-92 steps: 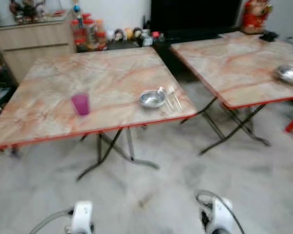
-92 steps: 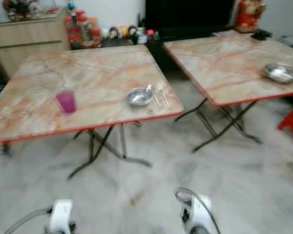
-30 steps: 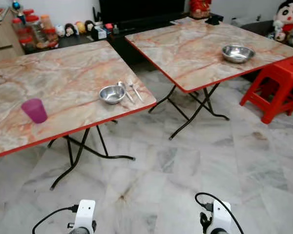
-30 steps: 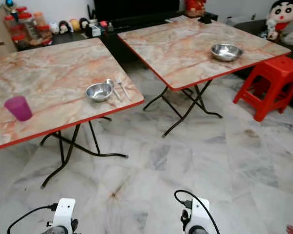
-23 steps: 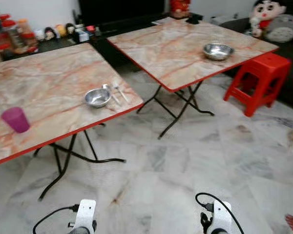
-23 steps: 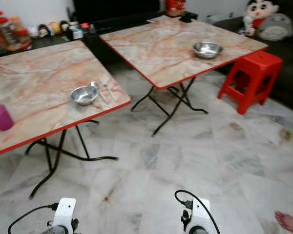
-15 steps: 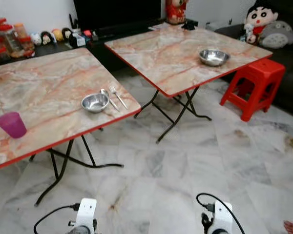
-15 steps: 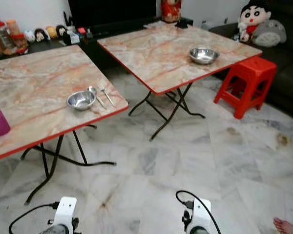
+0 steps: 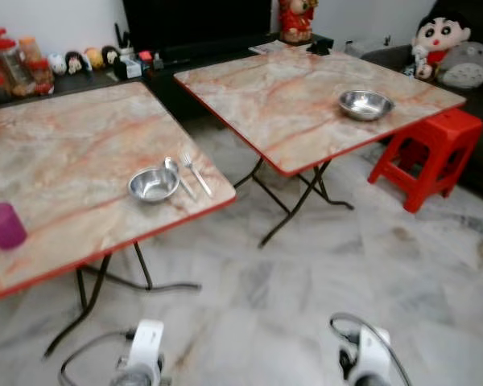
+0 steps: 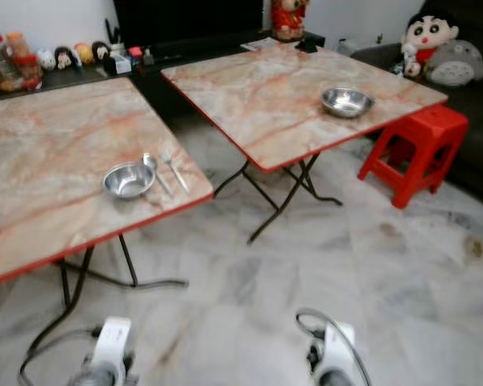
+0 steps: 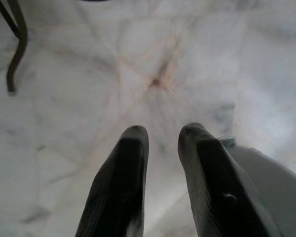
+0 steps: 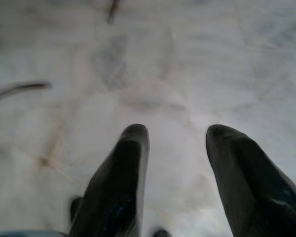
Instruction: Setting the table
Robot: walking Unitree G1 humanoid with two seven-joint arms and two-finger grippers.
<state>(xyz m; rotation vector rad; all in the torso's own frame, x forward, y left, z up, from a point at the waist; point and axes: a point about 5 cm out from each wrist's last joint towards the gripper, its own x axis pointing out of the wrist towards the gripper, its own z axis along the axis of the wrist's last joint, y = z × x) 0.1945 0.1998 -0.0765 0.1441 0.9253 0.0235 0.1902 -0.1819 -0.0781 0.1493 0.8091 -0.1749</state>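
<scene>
Two folding tables, setting incomplete; both arms moving low.

Steel bowl (image 9: 154,184), spoon (image 9: 175,172) and fork (image 9: 197,174) lie centre-left, long axes toward upper left; second bowl (image 9: 365,104) sits upper right on far table (image 9: 290,88). Left gripper (image 11: 160,136) slightly parted, right gripper (image 12: 177,136) spread wide, both empty; second bowl lies nearer the right arm.

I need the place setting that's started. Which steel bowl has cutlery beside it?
The steel bowl on the left table, with spoon and fork alongside. The other bowl sits alone.
</scene>
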